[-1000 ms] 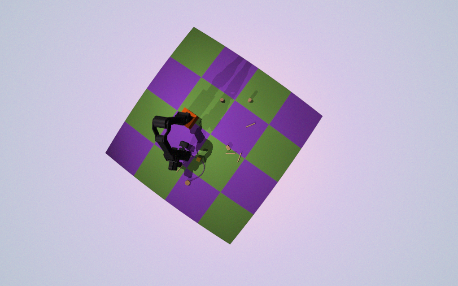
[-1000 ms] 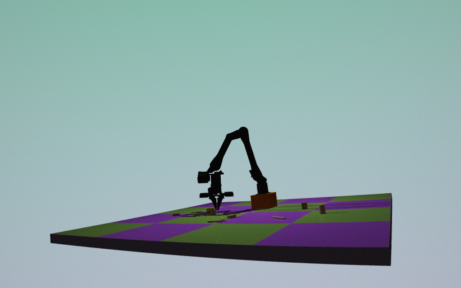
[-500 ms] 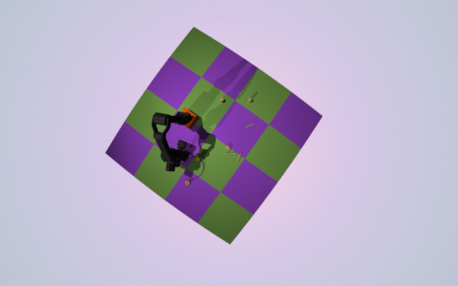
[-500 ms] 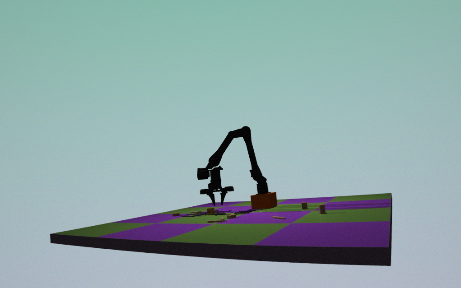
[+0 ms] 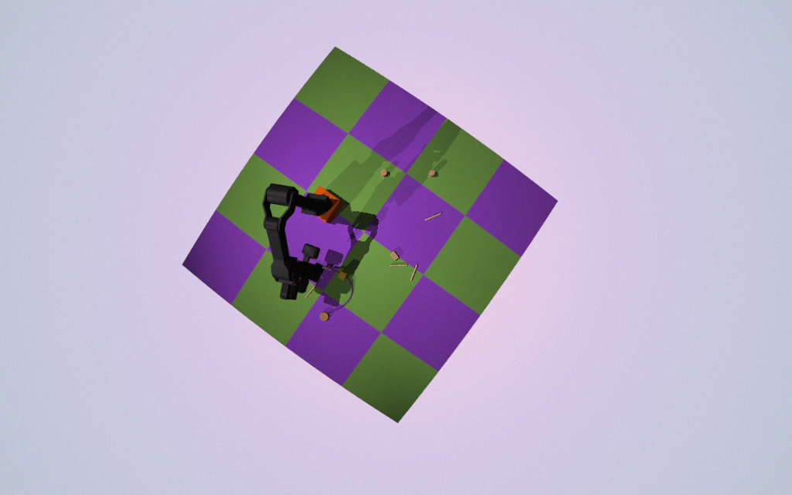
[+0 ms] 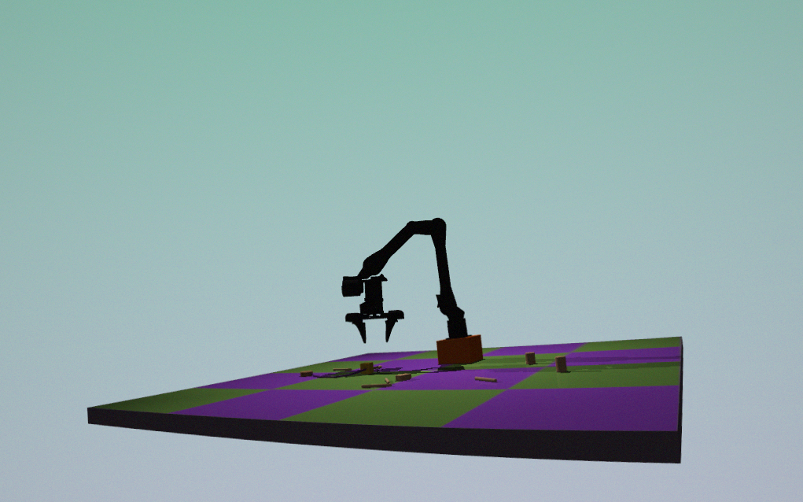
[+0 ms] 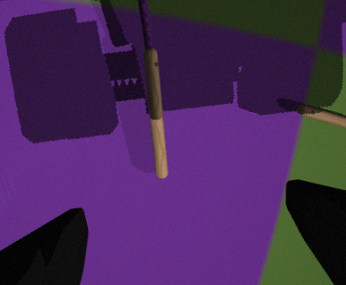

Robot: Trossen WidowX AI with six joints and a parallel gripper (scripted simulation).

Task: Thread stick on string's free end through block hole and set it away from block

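The stick [image 7: 158,112] on the string lies on a purple square in the wrist view, its far end joined to the purple string [image 7: 145,22] [image 5: 351,292]. My gripper [image 7: 187,207] [image 6: 375,341] is wide open above the table, fingers apart and not touching the stick. The block [image 5: 343,275] [image 6: 366,367] stands on the table beside the arm's shadow. The string curves from the round button [image 5: 324,316] [image 6: 306,374] to one side of the block and shows again on the other side, toward the stick. The hole itself is too small to see.
A loose stick [image 7: 333,118] [image 5: 310,291] lies near the gripper. Two loose sticks and a small block [image 5: 394,255] [image 6: 403,377] lie together, and another stick [image 5: 433,216] [image 6: 485,379] lies farther off. Two upright cylinders stand beyond. The orange base [image 6: 460,349] carries the arm.
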